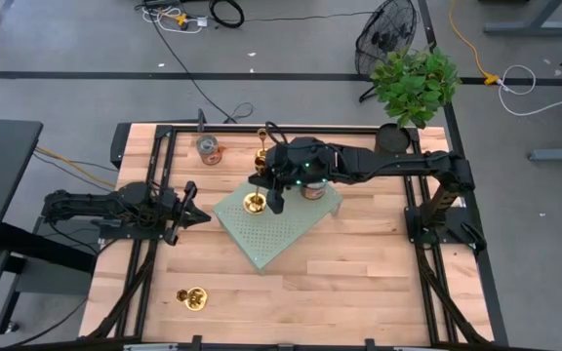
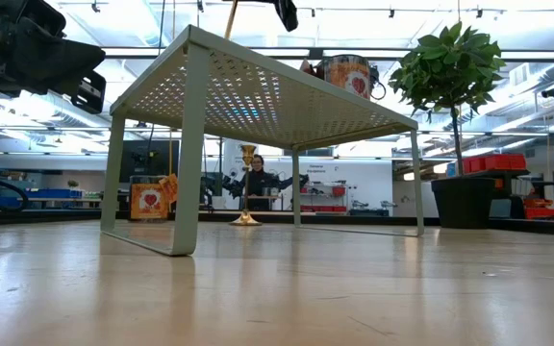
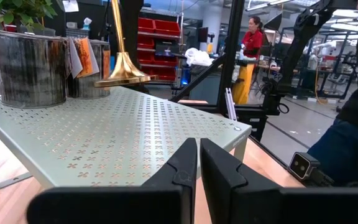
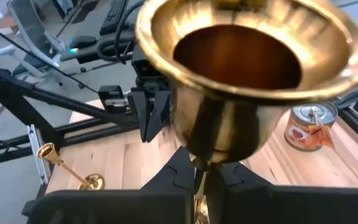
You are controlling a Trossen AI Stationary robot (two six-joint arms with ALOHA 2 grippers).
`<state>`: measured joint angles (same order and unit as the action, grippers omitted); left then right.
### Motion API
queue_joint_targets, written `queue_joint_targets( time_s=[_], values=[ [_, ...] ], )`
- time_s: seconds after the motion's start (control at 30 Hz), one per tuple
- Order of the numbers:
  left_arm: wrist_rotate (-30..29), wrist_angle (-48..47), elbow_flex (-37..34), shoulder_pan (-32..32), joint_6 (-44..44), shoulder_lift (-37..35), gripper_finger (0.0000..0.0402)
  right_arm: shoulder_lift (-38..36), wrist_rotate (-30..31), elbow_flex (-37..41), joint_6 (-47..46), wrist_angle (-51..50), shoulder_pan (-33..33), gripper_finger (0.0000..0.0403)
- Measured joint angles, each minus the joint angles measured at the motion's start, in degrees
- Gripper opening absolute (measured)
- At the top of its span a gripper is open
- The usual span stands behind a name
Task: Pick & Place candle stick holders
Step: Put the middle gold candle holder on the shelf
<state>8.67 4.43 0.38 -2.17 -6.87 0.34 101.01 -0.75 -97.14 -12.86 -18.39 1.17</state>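
- High view puts the right gripper (image 1: 266,195) over the green perforated rack (image 1: 291,234), fingers shut beside the cup of a brass candle stick holder (image 1: 256,203) whose base sits near the rack's left edge.
- Right wrist view shows that holder's cup (image 4: 247,68) close up: polished metal, rigid, likely slippery, top-heavy on a narrow stem.
- Best hold looks low on the stem, just above the flared base.
- Second holder (image 1: 261,146) stands on the table toward its far edge; a third (image 1: 193,297) stands upright near the near-left corner.
- Left gripper (image 1: 188,216) waits left of the rack, fingers nearly together, holding nothing.
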Motion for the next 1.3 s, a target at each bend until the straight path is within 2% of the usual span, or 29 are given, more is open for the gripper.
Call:
queue_joint_targets(
  time_s=[0.1, 0.23, 0.33, 0.53, 0.9, 1.13, 1.3],
  values=[
    [0.0, 0.0, 0.0, 0.0, 0.0, 0.0, 0.0025, 0.0, -0.3, 0.0, 1.9, 0.5, 0.0, 0.0011],
    [0.0, 0.0, 0.0, 0.0, 0.0, 0.0, 0.0025, 0.0, -3.3, 0.0, 14.0, 0.4, -0.9, 0.0011],
    [0.0, 0.0, 0.0, 0.0, 0.0, 0.0, 0.0026, 0.0, -8.0, 0.0, 20.4, 0.3, -2.1, 0.0011],
    [0.0, 0.0, 0.0, 0.0, 0.0, 0.0, 0.0025, 1.3, -12.3, 0.0, 19.4, 1.2, -3.6, 0.0010],
    [0.0, 0.0, 0.0, 0.0, 0.0, 0.0, 0.0025, 4.2, -12.2, 0.1, 19.4, -1.4, -3.6, 0.0010],
    [0.0, 0.0, 0.0, 0.0, 0.0, 0.0, 0.0025, 4.5, -7.2, 0.1, 19.1, -1.1, -3.6, 0.0010],
    [0.0, 0.0, 0.0, 0.0, 0.0, 0.0, 0.0025, 4.5, -6.2, 0.1, 14.5, -2.7, -2.5, 0.0010]
  ],
)
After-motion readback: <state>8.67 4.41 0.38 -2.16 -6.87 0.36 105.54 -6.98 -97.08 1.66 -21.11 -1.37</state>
